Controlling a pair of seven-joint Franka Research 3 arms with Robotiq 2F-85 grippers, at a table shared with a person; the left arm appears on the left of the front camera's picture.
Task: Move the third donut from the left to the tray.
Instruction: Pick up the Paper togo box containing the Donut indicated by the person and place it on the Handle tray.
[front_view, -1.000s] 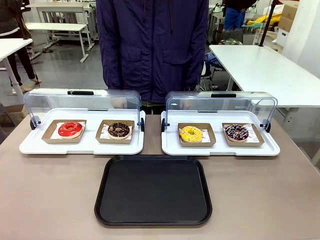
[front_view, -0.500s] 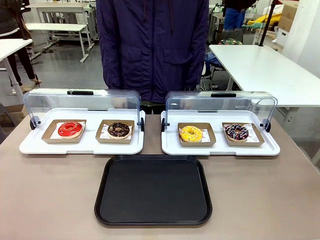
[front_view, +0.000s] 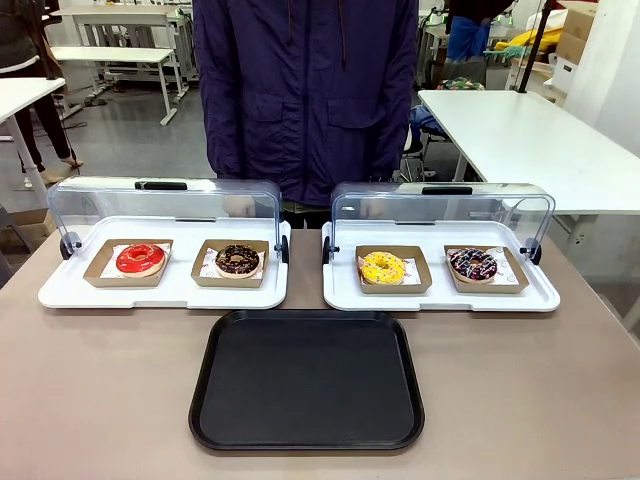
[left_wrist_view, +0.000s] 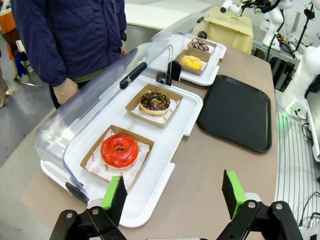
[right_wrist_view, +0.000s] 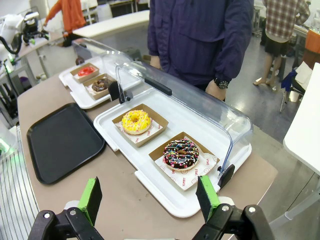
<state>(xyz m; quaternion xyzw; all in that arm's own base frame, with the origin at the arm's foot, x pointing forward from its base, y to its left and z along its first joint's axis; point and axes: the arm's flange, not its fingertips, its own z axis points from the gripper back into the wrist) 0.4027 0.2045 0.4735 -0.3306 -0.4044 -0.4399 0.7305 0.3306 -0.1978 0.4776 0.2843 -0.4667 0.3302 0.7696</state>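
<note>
both claws stand spread wide, holding and touching nothing: left gripper (left_wrist_view: 174, 194) over the table (left_wrist_view: 200, 165) by the red donut (left_wrist_view: 119, 150), right gripper (right_wrist_view: 149, 196) near the right white tray (front_view: 440, 298). yellow donut (front_view: 382, 267) sits in its holder on that tray, under a raised clear lid (front_view: 440, 210), just behind the black tray (front_view: 305, 380). a person (front_view: 305, 90) stands opposite; hands blur behind the lids.

Dome lids (front_view: 440, 205) tilted back; front, top access free. Yellow donut (front_view: 383, 267): holder (front_view: 422, 281) walls around, dark donut (front_view: 472, 264) near.
</note>
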